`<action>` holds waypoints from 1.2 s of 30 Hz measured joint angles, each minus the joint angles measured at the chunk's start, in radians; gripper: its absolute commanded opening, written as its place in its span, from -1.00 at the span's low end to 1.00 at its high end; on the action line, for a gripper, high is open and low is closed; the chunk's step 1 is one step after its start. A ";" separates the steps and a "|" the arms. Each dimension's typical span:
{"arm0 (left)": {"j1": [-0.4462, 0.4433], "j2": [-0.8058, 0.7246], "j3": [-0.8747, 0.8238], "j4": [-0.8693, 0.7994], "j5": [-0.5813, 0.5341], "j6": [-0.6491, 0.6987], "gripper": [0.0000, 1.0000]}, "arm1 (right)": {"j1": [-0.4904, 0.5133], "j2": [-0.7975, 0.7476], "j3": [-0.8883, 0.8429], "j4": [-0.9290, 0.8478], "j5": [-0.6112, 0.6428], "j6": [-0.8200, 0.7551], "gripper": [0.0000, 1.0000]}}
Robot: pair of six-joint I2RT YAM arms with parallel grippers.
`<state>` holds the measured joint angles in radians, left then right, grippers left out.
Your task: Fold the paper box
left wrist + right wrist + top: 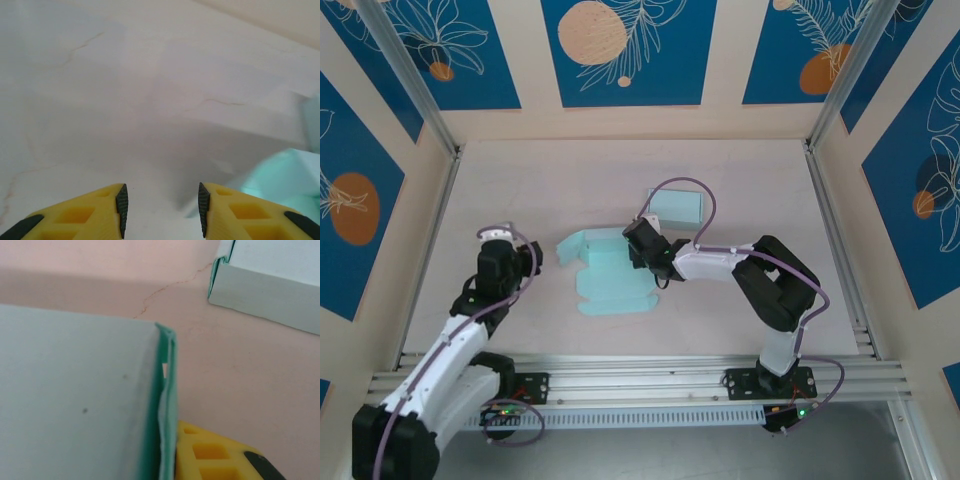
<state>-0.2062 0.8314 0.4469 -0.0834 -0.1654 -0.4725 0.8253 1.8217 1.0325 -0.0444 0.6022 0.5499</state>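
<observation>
One pale table (520, 190) holds the paper box (610, 285); blue panels (625, 50) behind.

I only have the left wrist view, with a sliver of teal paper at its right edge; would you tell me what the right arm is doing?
Observer: In the top view, the right gripper is at the far right corner of the partly flat paper box.
Operator: Thank you. Is it holding the paper?
Observer: In its wrist view, a raised wall stands against one yellow finger; the jaws look closed on it.
Operator: Is anything else nearby?
Observer: A second, folded box lies just beyond that gripper.
</observation>
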 measured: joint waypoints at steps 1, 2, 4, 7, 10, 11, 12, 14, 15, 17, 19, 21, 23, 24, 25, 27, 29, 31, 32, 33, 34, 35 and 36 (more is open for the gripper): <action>0.023 0.035 0.000 0.015 0.011 0.000 -0.11 | 0.000 0.000 0.000 0.000 0.000 0.000 -0.63; 0.041 0.080 0.002 0.034 0.026 0.001 -0.11 | 0.000 0.000 0.000 0.000 0.000 0.000 -0.63; 0.058 0.166 0.008 0.066 0.054 0.009 -0.12 | 0.000 0.000 0.000 0.000 0.000 0.000 -0.63; 0.065 0.273 0.013 0.121 0.107 0.027 -0.15 | 0.000 0.000 0.000 0.000 0.000 0.000 -0.63; 0.065 0.348 0.016 0.183 0.167 0.039 -0.15 | 0.000 0.000 0.000 0.000 0.000 -0.001 -0.63; 0.065 0.370 0.017 0.203 0.188 0.042 -0.15 | 0.000 0.000 0.000 0.000 0.000 -0.001 -0.63; 0.065 0.387 0.019 0.221 0.203 0.047 -0.15 | 0.000 0.000 0.000 0.000 0.000 -0.001 -0.62; 0.065 0.429 0.021 0.263 0.241 0.055 -0.15 | 0.000 0.000 0.000 -0.001 0.000 -0.001 -0.63; 0.065 0.447 0.022 0.279 0.257 0.057 -0.15 | 0.000 0.000 0.000 -0.001 0.000 -0.001 -0.63; 0.065 0.487 0.023 0.316 0.299 0.061 -0.15 | 0.000 0.000 0.003 -0.003 0.000 -0.001 -0.63; 0.065 0.515 0.023 0.344 0.342 0.062 -0.16 | 0.000 0.000 0.004 -0.006 0.000 -0.001 -0.63; 0.065 0.525 0.023 0.368 0.385 0.063 -0.16 | 0.000 0.000 0.005 -0.010 0.000 -0.001 -0.63; 0.064 0.525 0.023 0.399 0.429 0.064 -0.15 | 0.000 0.000 0.006 -0.012 -0.001 -0.001 -0.63; 0.063 0.524 0.023 0.410 0.445 0.065 -0.14 | 0.000 0.000 0.007 -0.013 -0.001 -0.001 -0.63; 0.060 0.523 0.023 0.422 0.462 0.069 -0.13 | 0.000 0.000 0.008 -0.014 -0.001 -0.001 -0.63; 0.056 0.520 0.023 0.440 0.486 0.083 -0.12 | 0.000 0.002 0.010 -0.016 -0.003 -0.001 -0.63; 0.053 0.520 0.023 0.459 0.509 0.095 -0.13 | -0.001 0.002 0.011 -0.017 -0.005 -0.001 -0.63; 0.053 0.528 0.025 0.475 0.531 0.109 -0.15 | -0.001 0.003 0.013 -0.019 -0.006 -0.001 -0.63; 0.053 0.540 0.029 0.482 0.545 0.113 -0.15 | -0.001 0.004 0.015 -0.020 -0.007 -0.001 -0.63; 0.053 0.555 0.035 0.489 0.559 0.114 -0.16 | -0.001 0.006 0.016 -0.020 -0.007 -0.001 -0.63; 0.052 0.572 0.042 0.497 0.575 0.113 -0.16 | -0.001 0.007 0.017 -0.020 -0.007 -0.001 -0.63; 0.049 0.586 0.046 0.505 0.586 0.113 -0.16 | -0.001 0.008 0.020 -0.020 -0.007 -0.001 -0.63; 0.044 0.593 0.047 0.511 0.592 0.113 -0.16 | -0.001 0.009 0.021 -0.020 -0.007 -0.001 -0.63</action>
<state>-0.1623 1.4242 0.4934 0.4278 0.4271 -0.3595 0.8246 1.8309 1.0538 -0.0647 0.5949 0.5488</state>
